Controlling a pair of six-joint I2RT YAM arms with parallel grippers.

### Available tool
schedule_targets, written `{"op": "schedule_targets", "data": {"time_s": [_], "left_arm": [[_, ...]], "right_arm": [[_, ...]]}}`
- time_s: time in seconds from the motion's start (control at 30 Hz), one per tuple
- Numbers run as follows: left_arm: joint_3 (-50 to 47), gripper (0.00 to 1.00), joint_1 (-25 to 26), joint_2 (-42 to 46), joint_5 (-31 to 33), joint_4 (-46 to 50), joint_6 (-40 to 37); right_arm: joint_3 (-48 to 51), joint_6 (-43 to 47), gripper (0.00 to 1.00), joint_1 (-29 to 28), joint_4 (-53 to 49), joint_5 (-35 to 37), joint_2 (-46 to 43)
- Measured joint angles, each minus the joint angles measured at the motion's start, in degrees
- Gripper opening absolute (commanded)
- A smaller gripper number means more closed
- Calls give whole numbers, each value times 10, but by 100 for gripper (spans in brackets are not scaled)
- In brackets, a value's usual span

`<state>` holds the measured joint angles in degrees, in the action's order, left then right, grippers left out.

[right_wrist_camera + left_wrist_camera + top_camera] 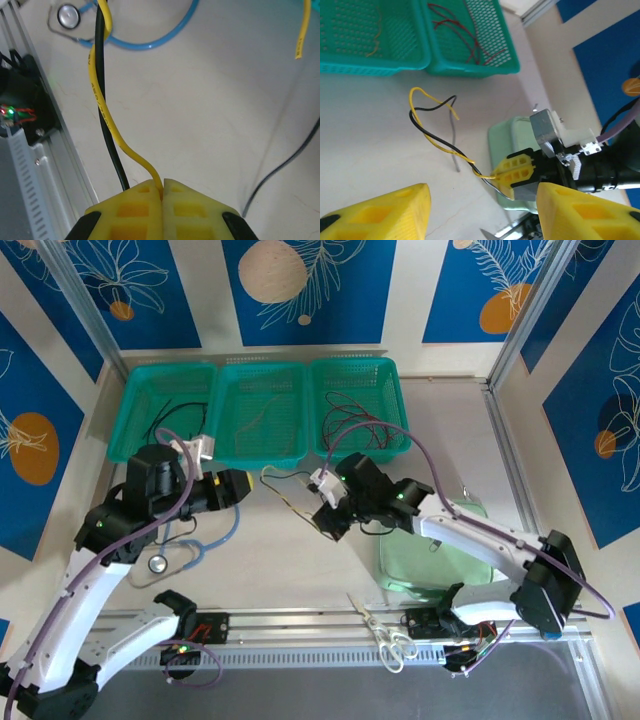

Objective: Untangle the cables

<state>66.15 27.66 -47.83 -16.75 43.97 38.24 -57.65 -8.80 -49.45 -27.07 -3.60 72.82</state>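
Beige table [290, 560], blue floral walls [330, 290], teal baskets [262, 367]; tangled cables [94, 75]

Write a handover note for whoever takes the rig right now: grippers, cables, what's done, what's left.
Right gripper: shut on the yellow cable; the black cable runs alongside, twisted with it further out.
Left gripper: open, empty, facing that pair.
Baskets: red cables in the right one, a tan cable in the middle one.
Done: those look sorted.
Left: part yellow from black over the table; the black cable's free end hangs down.
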Motion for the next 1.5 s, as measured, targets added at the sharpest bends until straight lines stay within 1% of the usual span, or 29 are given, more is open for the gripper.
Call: {"op": "schedule_targets", "data": {"time_s": [0.17, 0.33, 0.47, 0.73, 1.03, 1.2, 1.43, 1.5], "left_arm": [[-4, 58, 0, -16, -48, -50, 30], [-38, 54, 0, -26, -87, -122, 73], [-54, 52, 7, -37, -101, -164, 95], [-59, 49, 54, -91, -113, -253, 117], [-59, 46, 85, -143, -118, -330, 134], [-60, 41, 92, -159, -115, -348, 139], [-60, 40, 93, -178, -111, -361, 139], [-60, 37, 93, -183, -111, -363, 139]], "right_arm": [[-12, -59, 0, 7, 18, 21, -29], [-49, -137, 0, 42, 31, 30, -28], [-65, -193, 0, 56, 45, 30, -28], [-72, -287, 0, 68, 64, 26, -28], [-72, -335, 0, 78, 70, 3, -29], [-72, -344, 0, 78, 71, -7, -35], [-72, -350, 0, 78, 85, -21, -45], [-72, -352, 0, 78, 87, -26, -45]]}}
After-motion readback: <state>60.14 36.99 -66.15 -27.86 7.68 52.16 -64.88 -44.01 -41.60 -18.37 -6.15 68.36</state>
